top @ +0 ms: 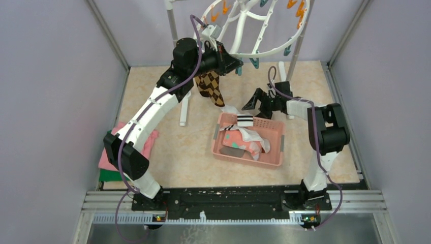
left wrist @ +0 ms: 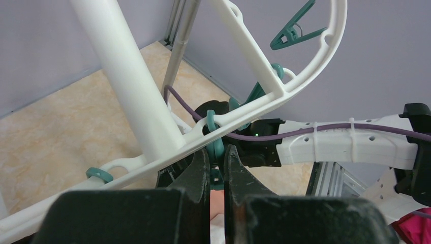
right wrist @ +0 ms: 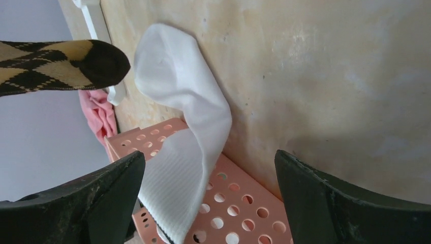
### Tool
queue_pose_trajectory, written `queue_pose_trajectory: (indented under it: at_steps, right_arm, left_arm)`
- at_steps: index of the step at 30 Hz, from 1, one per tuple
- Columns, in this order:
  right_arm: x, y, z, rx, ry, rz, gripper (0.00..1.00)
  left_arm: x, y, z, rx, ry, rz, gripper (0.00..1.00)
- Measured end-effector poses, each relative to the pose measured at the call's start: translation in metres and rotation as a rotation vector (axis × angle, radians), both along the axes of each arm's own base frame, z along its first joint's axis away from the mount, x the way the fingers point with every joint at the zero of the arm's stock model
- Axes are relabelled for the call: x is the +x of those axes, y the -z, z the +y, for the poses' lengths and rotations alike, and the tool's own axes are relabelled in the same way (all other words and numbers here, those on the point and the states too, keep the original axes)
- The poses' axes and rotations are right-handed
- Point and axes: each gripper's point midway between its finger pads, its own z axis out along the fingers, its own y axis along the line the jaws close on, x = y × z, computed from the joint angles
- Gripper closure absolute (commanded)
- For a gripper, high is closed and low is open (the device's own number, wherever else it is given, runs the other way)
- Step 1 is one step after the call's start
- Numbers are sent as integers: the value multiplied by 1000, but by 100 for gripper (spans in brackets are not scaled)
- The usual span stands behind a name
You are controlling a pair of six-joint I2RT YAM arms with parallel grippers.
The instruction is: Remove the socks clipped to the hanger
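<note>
Since the left pincer [left wrist: 217, 155] is pressed narrow onto a teal clip [left wrist: 214, 133] of the white hanger [left wrist: 264, 99], the main risk is that the squeeze lands off the clip's levers and its jaws never open. A pull would then drag the whole hanger sideways. The argyle sock [top: 211, 87] hangs just below this pincer, though I cannot tell whether this is the clip holding it. If released, it would likely drop onto the table, since the pink basket [top: 247, 158] sits lower and off to one side. The right pincer [right wrist: 208, 162] gapes wide and holds nothing. It hovers low over the table just behind the basket's back rim, where a white sock [right wrist: 188, 101] droops over the edge and may slide out.
</note>
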Motion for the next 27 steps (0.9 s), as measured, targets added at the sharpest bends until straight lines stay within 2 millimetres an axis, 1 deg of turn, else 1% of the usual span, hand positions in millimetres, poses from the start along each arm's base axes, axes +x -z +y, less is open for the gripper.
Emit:
queue_pose_trajectory:
  at_steps: [2, 5, 8, 10, 11, 13, 14, 16, 18, 20, 22, 25, 27]
  right_arm:
    - [-5, 6, 5, 22, -7, 40, 7]
    - [-7, 5, 14, 57, -20, 57, 20]
    - [-3, 1, 26, 107, -28, 47, 28]
    - [1, 2, 32, 138, -24, 44, 35]
    - [3, 3, 35, 151, -20, 45, 40]
    - [8, 3, 40, 182, -9, 47, 54]
    - [11, 1, 42, 199, -4, 43, 59]
    - [16, -5, 45, 235, 3, 31, 78]
    - [21, -14, 49, 272, 10, 14, 88]
    - [26, -24, 51, 304, 9, -14, 94]
    - [29, -31, 53, 328, 9, -34, 98]
    - [30, -40, 54, 349, 6, -59, 100]
    - [26, -50, 53, 360, 5, -81, 100]
  left_arm:
    - [0, 0, 0, 0, 1, 0, 100]
    - [0, 0, 0, 0, 1, -1, 100]
    - [0, 0, 0, -1, 1, -1, 100]
    - [0, 0, 0, -1, 1, -1, 100]
    - [0, 0, 0, -1, 1, -1, 100]
    - [0, 0, 0, -1, 1, -2, 100]
    - [0, 0, 0, -1, 1, -2, 100]
    - [0, -1, 0, -1, 1, -2, 100]
    - [0, 0, 0, -1, 0, -2, 100]
    - [0, 0, 0, -1, -2, -2, 100]
    - [0, 0, 0, -1, -2, -2, 100]
    - [0, 0, 0, 0, -2, -3, 100]
    - [1, 0, 0, 0, -3, -3, 100]
